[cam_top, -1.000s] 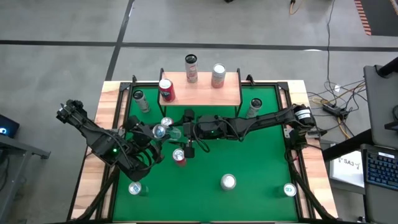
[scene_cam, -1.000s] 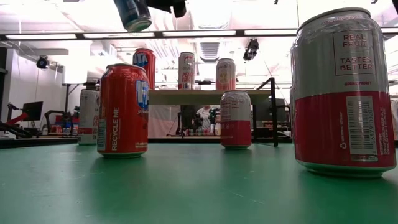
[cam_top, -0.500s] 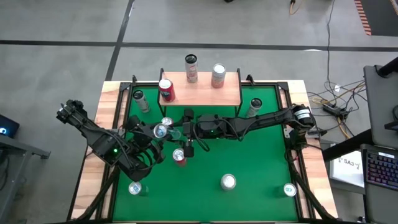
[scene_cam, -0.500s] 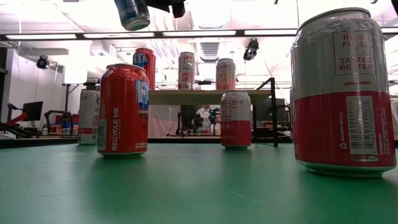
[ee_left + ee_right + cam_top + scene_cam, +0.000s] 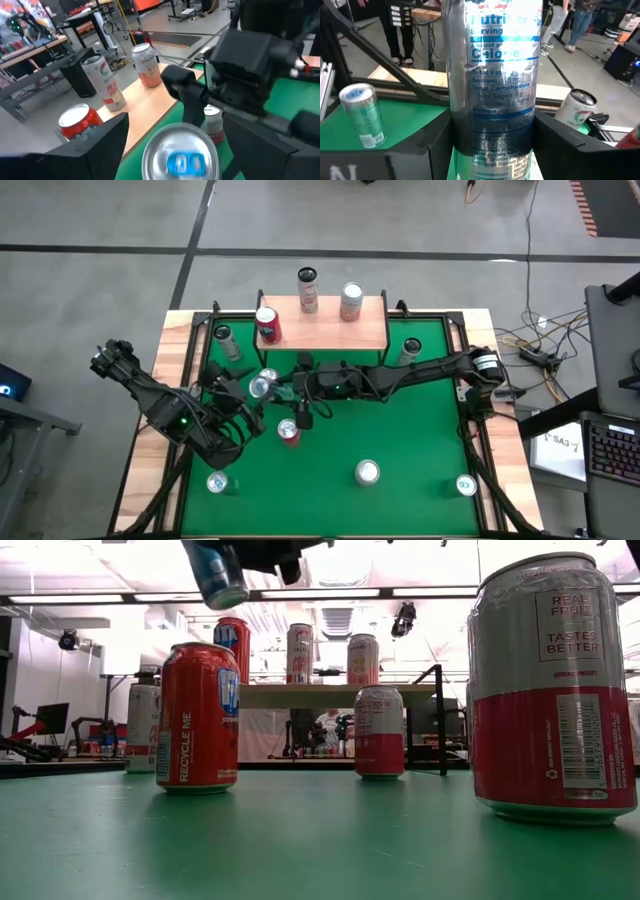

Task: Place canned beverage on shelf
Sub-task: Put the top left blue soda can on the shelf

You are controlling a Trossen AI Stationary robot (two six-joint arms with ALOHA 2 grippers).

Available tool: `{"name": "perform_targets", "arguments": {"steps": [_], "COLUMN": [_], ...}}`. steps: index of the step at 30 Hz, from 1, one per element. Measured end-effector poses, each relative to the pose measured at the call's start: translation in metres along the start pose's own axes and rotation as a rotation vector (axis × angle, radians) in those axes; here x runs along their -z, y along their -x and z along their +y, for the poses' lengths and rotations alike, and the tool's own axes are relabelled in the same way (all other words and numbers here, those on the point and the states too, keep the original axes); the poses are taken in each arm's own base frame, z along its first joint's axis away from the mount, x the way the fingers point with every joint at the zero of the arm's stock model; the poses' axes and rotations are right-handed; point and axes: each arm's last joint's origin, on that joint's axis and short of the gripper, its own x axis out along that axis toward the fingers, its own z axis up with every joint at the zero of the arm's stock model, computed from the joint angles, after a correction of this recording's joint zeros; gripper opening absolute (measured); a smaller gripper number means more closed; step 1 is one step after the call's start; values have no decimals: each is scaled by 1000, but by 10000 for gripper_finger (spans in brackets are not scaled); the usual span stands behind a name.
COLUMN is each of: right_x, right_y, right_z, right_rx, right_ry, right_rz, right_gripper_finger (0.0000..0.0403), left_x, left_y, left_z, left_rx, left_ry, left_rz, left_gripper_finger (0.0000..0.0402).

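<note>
A slim blue and silver can (image 5: pixel 261 386) hangs above the table's left middle; it also shows in the low view (image 5: pixel 216 572). My right gripper (image 5: pixel 492 131), reaching in from the right (image 5: pixel 286 392), is shut on it. My left gripper (image 5: pixel 243 403) is open, and its fingers stand on either side of the can's silver top (image 5: pixel 181 156). The shelf (image 5: pixel 330 332) stands at the table's far edge on black legs and carries three upright cans: a red one (image 5: pixel 267 326) and two pale ones (image 5: pixel 307 289) (image 5: pixel 350 301). My right gripper pinches the can's side wall (image 5: pixel 464 137) between its two fingers, about mid-height. The fingers come roughly level from the table's right and lie across the can. The can is lifted clear of the table and tilted, its lower end (image 5: pixel 231 597) leaning toward the right.
A red can (image 5: pixel 288 431) stands just below the held can. More cans stand at the near left (image 5: pixel 217 482), near middle (image 5: pixel 367 472), near right (image 5: pixel 465 484), far left (image 5: pixel 225 342) and far right (image 5: pixel 410 352).
My right gripper has turned a little and shifted slightly toward the far edge with the can. The can has tipped: its lower end now leans more toward the table's right.
</note>
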Motion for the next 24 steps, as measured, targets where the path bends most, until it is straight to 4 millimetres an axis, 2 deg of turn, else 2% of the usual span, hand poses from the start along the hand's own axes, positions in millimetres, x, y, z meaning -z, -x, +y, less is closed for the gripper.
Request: {"name": "perform_targets", "arguments": {"steps": [6,11,17,24], "right_x": [-6,-14,6,32], "right_y": [15,32,41,52], "right_z": [-26,-54,-73,-89], "right_rx": [70,139,196,266], "right_ry": [-12,-41,-101,-187], "right_rz": [62,34,-5,-144], "right_gripper_finger": [207,207,207,207], "left_x": [-5,-1,18,42], "left_y": [7,17,23,18], "left_z": [12,19,24,26], "left_rx": [7,46,92,132], "left_ry": [-69,-135,-184,-160], "left_rz": [-28,-40,-34,-14], "left_gripper_finger": [310,303,290,279]}}
